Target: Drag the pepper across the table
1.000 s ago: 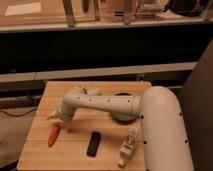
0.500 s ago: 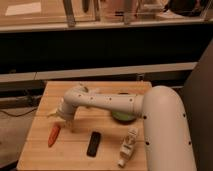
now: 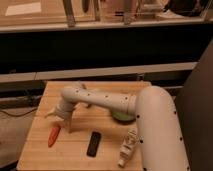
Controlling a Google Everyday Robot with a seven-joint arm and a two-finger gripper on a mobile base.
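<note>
Reaching down over the left part of the surface (image 3: 75, 157), the tool (image 3: 59, 120) hangs just above and a little to the right of the pepper (image 3: 53, 135). The pepper is small, slim and orange-red. It lies near the left edge of the surface, closer to the front edge than the back, with its thin tip pointing toward the front-left corner. It is hard to see if the tool touches the pepper; they look very close. How wide the tool is set cannot be told from this view.

It looks like the job is at its start: the tool is getting into place next to the pepper, and the drag is not done yet. Next, the tool needs to come down until it presses on the pepper or sits snug against its side. Then it needs to slide slowly along the wood so the pepper does not roll away or slip off the left edge.

A black bar (image 3: 93, 143) lies near the front edge, to the right of the pepper. A white bottle-like thing (image 3: 128, 147) lies further right.

No words, labels or brand names can be read anywhere.
</note>
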